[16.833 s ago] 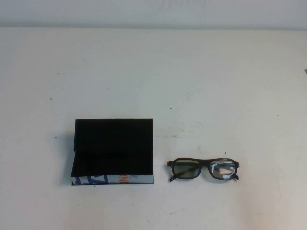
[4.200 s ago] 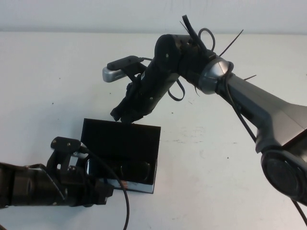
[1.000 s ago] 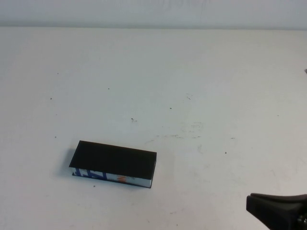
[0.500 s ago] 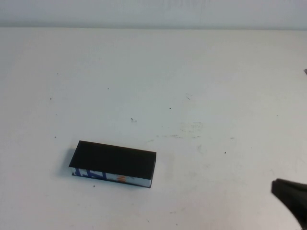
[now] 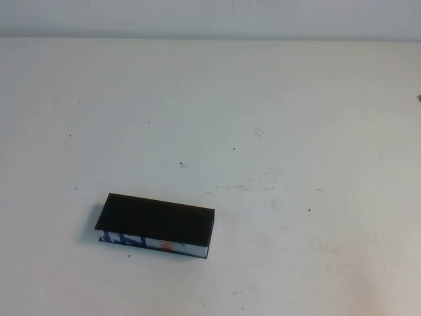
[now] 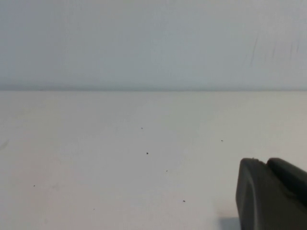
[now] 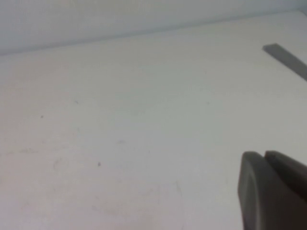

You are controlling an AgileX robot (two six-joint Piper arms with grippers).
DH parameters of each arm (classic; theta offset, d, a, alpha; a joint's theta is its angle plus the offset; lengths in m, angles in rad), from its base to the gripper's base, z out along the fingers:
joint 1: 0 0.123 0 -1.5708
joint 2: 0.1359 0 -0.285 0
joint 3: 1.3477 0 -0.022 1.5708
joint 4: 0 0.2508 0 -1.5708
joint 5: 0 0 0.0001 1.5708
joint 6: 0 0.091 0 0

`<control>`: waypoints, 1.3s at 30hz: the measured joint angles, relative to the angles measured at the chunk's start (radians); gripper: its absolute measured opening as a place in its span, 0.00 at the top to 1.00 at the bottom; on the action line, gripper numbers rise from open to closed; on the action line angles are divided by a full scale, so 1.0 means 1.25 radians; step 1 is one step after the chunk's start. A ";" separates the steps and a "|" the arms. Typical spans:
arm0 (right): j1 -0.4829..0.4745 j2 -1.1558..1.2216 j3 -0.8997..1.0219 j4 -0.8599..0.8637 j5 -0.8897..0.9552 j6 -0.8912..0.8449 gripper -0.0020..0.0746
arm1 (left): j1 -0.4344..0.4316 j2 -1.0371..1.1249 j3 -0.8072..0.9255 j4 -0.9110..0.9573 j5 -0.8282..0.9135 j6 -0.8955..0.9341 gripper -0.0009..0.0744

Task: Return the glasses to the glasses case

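The glasses case [image 5: 156, 226] lies on the white table at the front left in the high view, its flat black lid closed and its white front edge with blue and orange marks facing me. The glasses are hidden from every view. Neither arm shows in the high view. My left gripper [image 6: 264, 162] appears only in the left wrist view, fingers pressed together, over bare table. My right gripper [image 7: 263, 154] appears only in the right wrist view, fingers pressed together, over bare table. Neither holds anything.
The white table [image 5: 263, 131] has small dark specks and faint scuffs. A pale wall runs along its far edge. A grey strip [image 7: 287, 58] lies on the table in the right wrist view.
The dark part of my right arm at the high view's lower right has slid out of view. The closed case has not moved.
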 joint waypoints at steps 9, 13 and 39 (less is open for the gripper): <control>-0.004 -0.051 0.002 0.003 0.157 0.002 0.99 | 0.000 0.000 0.000 0.000 0.000 0.000 0.99; -0.004 -0.051 0.002 0.003 0.157 0.002 0.99 | 0.000 0.000 0.000 0.000 0.000 0.000 0.99; -0.004 -0.053 0.002 0.004 0.157 0.003 0.99 | 0.033 0.000 0.000 0.392 0.047 -0.309 0.99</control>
